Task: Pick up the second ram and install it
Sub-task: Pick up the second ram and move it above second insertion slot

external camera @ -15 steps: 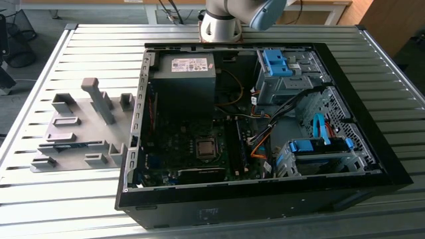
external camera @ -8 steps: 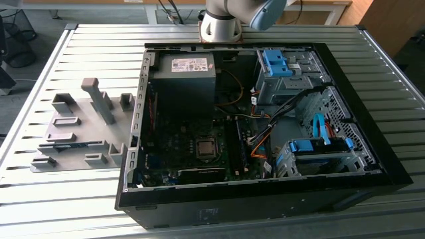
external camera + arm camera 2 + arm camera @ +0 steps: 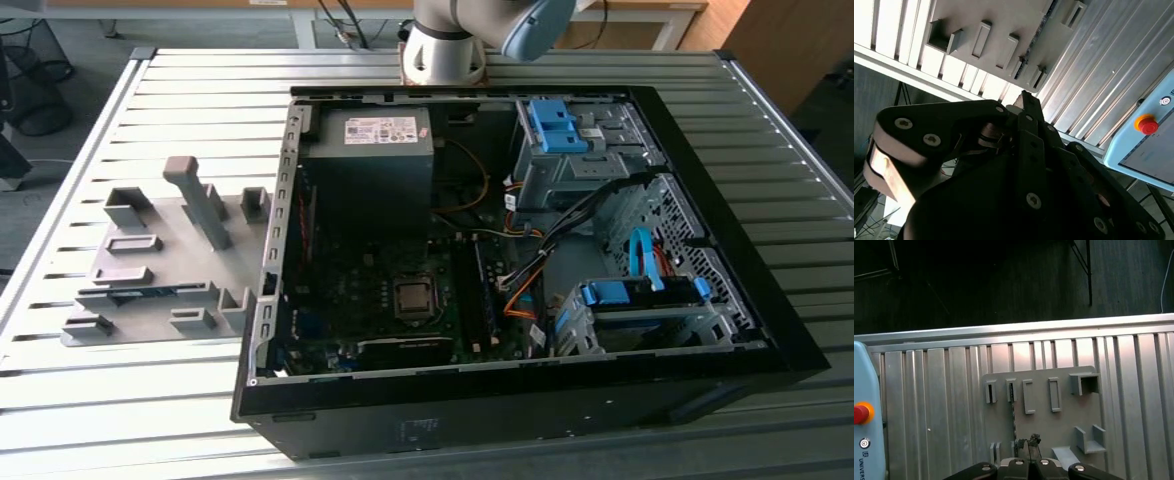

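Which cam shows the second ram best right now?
First wrist view: the second ram runs full length, edge-on, across the grey holder. Exterior view gives a bluish sliver in its slot; second wrist view, a slanted dark edge.

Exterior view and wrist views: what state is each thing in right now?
second ram: on edge in the grey holder, not gripped.
gripper: shut, holding nothing.
grey holder: flat on the slatted table.
computer case: lying on its side, open, panel off.
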